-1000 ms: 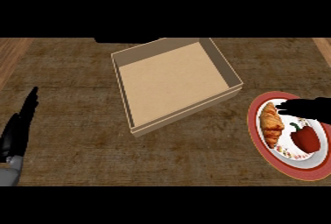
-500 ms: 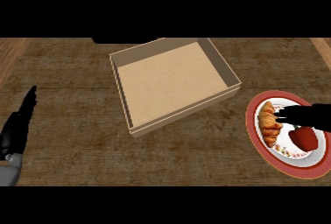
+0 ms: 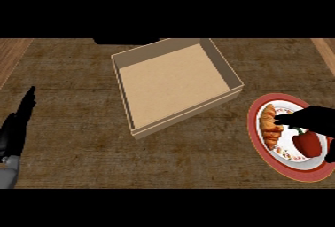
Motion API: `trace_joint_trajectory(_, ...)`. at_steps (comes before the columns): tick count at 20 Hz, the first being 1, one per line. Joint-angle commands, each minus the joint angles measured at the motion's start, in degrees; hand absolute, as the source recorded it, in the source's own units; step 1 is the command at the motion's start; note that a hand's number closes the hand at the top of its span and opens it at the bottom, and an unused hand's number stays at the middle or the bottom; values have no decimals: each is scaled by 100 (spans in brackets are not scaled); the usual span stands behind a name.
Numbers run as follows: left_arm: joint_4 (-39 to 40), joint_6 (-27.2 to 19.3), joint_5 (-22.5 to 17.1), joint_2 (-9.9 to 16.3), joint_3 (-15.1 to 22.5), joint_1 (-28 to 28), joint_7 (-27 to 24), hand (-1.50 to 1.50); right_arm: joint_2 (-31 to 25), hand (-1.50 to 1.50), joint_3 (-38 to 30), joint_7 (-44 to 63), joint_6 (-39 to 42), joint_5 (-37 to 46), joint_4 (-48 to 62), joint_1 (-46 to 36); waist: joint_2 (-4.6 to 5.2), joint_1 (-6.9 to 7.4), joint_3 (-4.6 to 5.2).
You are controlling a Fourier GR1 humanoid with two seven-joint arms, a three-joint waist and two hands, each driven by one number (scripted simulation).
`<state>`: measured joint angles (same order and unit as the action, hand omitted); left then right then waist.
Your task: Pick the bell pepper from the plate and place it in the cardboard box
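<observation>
A red bell pepper (image 3: pixel 307 144) lies on a white plate with a red rim (image 3: pixel 256 142) at the right of the counter. Beside it on the plate sits a croissant (image 3: pixel 269 125). My right hand (image 3: pixel 317 119) hangs just over the pepper's top, fingers stretched left across the plate and open, while part of the hand shows at the pepper's right side. An open, shallow cardboard box (image 3: pixel 171 84) sits at centre, to the upper left of the plate. At the left edge my left hand (image 3: pixel 17 127) rests open, fingers up.
The counter top (image 3: pixel 85 159) is dark brown wood grain. A lighter wooden strip runs along the far left and far right edges. A dark object (image 3: pixel 124 40) shows just behind the box at the top edge.
My right hand has come down and nearer across the plate. The left hand, box and plate have stayed put.
</observation>
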<state>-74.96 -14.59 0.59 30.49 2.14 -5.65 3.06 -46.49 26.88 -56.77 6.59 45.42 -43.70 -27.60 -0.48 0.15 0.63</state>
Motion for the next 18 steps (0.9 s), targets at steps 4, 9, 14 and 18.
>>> trace_joint_trajectory(4,-59,63,138,-92,-68,25,82,0,461,150,-472,-342,-1047,111,485,54,59,31,-69)
trace_joint_trajectory(9,-96,-62,217,-179,-46,112,132,0,783,150,-1101,1535,-634,-366,37,-51,-7,-121,-53)
trace_joint_trajectory(14,-7,-72,132,48,-304,239,182,0,1203,150,-1936,3872,-1107,-790,376,242,-167,-452,-15)
trace_joint_trajectory(18,54,-99,92,-16,-354,294,116,0,1498,150,-1966,5313,-1823,-492,-340,168,-171,-458,0)
